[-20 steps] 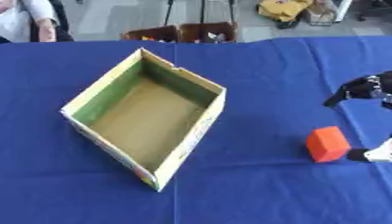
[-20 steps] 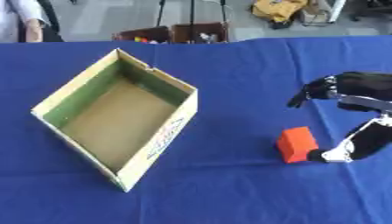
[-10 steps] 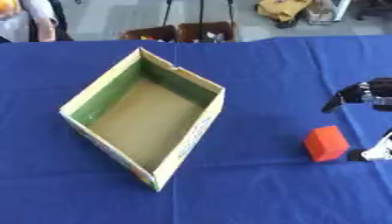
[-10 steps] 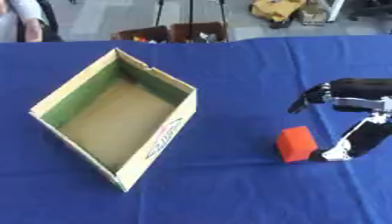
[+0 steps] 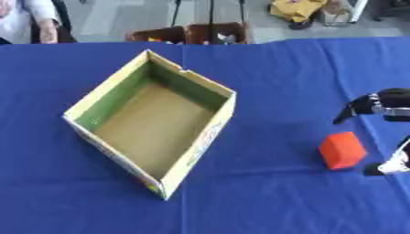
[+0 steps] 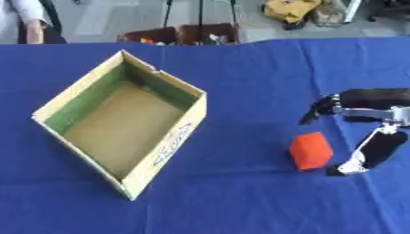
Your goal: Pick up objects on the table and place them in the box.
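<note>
An orange-red block lies on the blue tablecloth, right of the open cardboard box, which is empty inside. My right hand comes in from the right edge and hovers just right of the block. It is open: the fingers reach out above the block's far side and the thumb points down beside its right face. Nothing is held, and a small gap separates hand and block. My left hand shows in neither view.
The blue table spreads out on every side of the box. Beyond its far edge are brown crates, a yellow bag on the floor and a seated person at the top left.
My right hand has sunk a little, its fingers dropping closer to the block. The block and the box lie where they were.
</note>
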You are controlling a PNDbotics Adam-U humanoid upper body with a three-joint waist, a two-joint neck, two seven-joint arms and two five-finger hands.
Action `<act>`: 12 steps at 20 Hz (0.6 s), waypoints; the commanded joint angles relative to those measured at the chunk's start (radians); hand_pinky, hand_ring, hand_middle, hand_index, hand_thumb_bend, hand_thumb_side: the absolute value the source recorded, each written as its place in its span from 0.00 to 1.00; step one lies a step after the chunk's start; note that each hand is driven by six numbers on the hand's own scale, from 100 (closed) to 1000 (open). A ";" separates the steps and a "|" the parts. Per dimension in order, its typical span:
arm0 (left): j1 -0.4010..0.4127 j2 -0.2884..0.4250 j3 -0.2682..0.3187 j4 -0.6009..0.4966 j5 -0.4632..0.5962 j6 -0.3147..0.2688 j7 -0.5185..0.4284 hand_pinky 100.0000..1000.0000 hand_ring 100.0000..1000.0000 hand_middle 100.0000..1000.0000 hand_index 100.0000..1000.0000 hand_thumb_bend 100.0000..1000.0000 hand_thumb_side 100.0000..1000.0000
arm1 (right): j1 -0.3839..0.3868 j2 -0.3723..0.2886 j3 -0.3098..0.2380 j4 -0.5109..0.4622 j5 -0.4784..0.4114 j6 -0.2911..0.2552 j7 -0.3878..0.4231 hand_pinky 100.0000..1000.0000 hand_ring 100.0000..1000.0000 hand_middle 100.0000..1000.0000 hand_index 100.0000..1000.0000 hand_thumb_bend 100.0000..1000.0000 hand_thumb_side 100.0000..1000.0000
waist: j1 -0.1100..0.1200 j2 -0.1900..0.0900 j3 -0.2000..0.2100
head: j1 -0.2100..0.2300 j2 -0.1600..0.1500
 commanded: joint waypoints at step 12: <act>-0.017 0.003 -0.004 -0.019 -0.009 0.010 -0.005 0.50 0.69 0.81 0.91 0.00 0.99 | -0.026 0.013 0.028 0.052 0.078 -0.008 -0.048 0.82 0.80 0.71 0.86 0.49 0.30 | -0.016 0.006 0.008 | -0.003 -0.007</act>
